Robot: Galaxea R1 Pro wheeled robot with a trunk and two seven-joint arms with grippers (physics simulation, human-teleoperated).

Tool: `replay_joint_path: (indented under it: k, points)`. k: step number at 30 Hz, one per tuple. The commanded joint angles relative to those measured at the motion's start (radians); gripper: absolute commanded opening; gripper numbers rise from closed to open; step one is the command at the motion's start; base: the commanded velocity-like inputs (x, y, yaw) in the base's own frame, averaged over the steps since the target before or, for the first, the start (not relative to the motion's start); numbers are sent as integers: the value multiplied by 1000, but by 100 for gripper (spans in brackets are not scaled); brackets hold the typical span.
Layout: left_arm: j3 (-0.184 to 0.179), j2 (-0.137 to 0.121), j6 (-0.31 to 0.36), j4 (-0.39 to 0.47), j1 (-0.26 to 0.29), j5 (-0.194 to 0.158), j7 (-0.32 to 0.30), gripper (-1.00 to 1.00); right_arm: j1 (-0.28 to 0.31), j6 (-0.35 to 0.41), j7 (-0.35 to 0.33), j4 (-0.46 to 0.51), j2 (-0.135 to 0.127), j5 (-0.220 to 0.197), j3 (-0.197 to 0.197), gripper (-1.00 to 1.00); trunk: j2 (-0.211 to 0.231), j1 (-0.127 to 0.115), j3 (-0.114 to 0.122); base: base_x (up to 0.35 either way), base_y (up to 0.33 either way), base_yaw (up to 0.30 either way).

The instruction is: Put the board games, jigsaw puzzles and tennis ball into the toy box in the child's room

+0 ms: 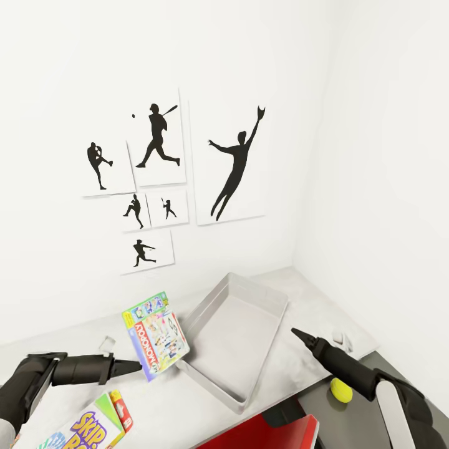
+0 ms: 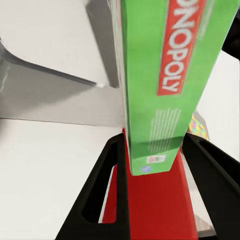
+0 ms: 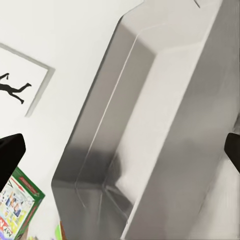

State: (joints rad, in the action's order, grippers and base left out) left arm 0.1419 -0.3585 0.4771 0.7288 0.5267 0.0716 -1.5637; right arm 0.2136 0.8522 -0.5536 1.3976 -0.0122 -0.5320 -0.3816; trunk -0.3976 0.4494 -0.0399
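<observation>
Far left, at nine o'clock in the head view: left tool (image 1: pixel 134 366) clamped on the MONOPOLY board game (image 1: pixel 156 335), held tilted on edge above the bench (image 1: pixel 293 365), just beside the toy box's near-left wall. Seen along the left wrist view: black fingers (image 2: pixel 107 195) either side of the box's green edge (image 2: pixel 160 75), lettering cut off at the top.

At seven o'clock: SKIP-BO board game (image 1: pixel 87 430) lying on the bench, cropped by the lower edge, a red-sided thing touching its right side too cut off to identify.

Above, on the white wall: baseball posters (image 1: pixel 227 163).

Centre: toy box (image 1: pixel 274 299), light grey, interior bare as far as visible; near wall partly blurred in the right wrist view (image 3: pixel 100 150).

At six o'clock: red flat object (image 1: pixel 268 433), mostly cut off, unidentifiable.

Right, at four o'clock: right tool (image 1: pixel 299 337) hovering over the bench beside the toy box's right wall, fingers apart in the wrist view, only tips (image 3: pixel 10 155) showing. Tennis ball (image 1: pixel 341 390) on the darker lower section, partly hidden behind the right arm. Small white object (image 1: pixel 340 337) beyond, indistinct.
</observation>
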Motion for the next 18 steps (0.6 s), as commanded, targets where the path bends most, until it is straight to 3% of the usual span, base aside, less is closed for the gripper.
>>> replay_joint_path:
  k: [1,18]
  points:
    - [3,6,14,1,1,6,-7,-100,1,1,-3,-5,0,-1,-2,100,-2,1,-2,0,0,0]
    - [5,7,45,10,1,1,-7,-100,1,-20,-7,-14,-1,-2,-3,100,-2,1,-2,0,0,0]
